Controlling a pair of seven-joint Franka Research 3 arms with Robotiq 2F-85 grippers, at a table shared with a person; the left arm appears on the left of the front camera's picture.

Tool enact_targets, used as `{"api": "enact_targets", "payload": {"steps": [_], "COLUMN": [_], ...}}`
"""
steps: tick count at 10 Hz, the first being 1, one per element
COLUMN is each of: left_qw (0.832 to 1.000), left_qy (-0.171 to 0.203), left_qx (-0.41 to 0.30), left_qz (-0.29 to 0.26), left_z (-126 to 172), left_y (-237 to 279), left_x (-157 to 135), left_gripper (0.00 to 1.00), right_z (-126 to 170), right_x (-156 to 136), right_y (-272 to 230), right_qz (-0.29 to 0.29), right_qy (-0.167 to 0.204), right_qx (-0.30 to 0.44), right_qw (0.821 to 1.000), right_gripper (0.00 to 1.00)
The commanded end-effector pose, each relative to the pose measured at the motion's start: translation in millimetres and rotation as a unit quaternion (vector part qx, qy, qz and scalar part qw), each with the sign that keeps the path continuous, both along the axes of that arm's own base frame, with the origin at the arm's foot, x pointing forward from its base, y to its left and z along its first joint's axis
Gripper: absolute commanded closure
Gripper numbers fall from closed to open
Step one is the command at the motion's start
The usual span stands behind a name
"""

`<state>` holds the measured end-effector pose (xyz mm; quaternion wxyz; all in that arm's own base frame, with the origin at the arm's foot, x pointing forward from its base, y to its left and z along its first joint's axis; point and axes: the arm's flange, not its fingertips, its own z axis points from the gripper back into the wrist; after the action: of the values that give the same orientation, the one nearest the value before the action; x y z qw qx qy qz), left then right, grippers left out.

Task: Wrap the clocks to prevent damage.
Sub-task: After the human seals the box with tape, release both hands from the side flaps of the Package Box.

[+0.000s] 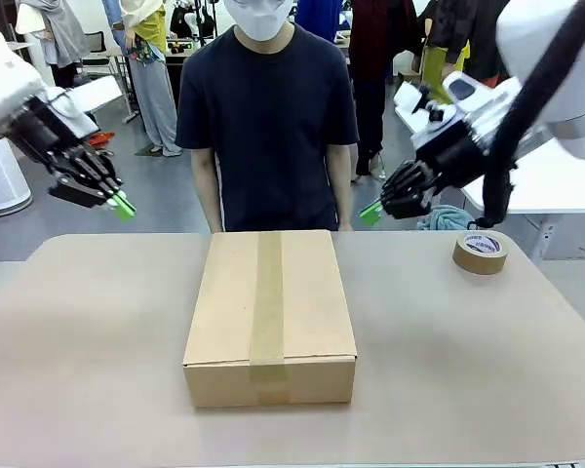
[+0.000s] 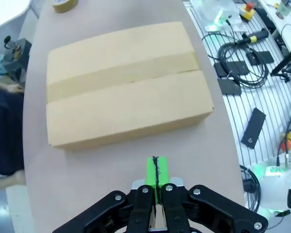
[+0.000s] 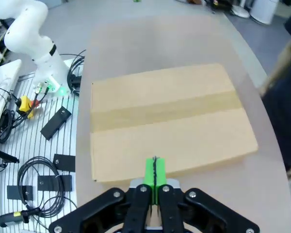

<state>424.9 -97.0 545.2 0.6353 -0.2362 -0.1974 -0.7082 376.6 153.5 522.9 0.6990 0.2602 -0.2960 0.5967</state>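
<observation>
I see the table (image 1: 78, 331) with the box (image 1: 271, 312) at its middle, already sealed by a tape strip (image 1: 268, 292), so I judge any clocks are packed inside, hidden. The left gripper (image 1: 124, 207) and right gripper (image 1: 371, 213) hang above, clear of it, pads pressed together, empty. The tape roll (image 1: 480, 253) sits far right; its label is unreadable.

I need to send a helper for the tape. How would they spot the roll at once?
Start at the taped cardboard box in the middle of the tan table. Look past it to the far corner on the robot's right, below the right gripper. The brown tape roll lies flat there, alone, a small ring with a printed label inside.
</observation>
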Motion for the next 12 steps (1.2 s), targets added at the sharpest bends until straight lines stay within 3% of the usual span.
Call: {"api": "enact_targets", "payload": {"steps": [1,2,3,12], "left_qw": [1.0,0.999,1.0,1.0], "left_qy": [-0.007,-0.016,-0.008,-0.008], "left_qx": [0.009,-0.002,0.005,0.005], "left_qz": [0.025,0.036,0.009,0.009], "left_z": [16,16,12,12], "left_y": [13,19,11,11], "left_x": [-14,-18,-6,-6], "left_gripper": [1.0,1.0,1.0,1.0], "right_z": [12,11,17,17], "right_x": [-29,-33,-17,-17], "right_y": [-5,-7,-4,-4], "right_qz": [-0.029,-0.027,-0.019,-0.019], "right_qy": [0.015,0.026,-0.003,-0.003], "right_qx": [-0.034,-0.036,-0.017,-0.017], "right_qw": [0.999,0.999,1.0,1.0], "right_gripper": [0.99,0.99,0.99,0.99]}}
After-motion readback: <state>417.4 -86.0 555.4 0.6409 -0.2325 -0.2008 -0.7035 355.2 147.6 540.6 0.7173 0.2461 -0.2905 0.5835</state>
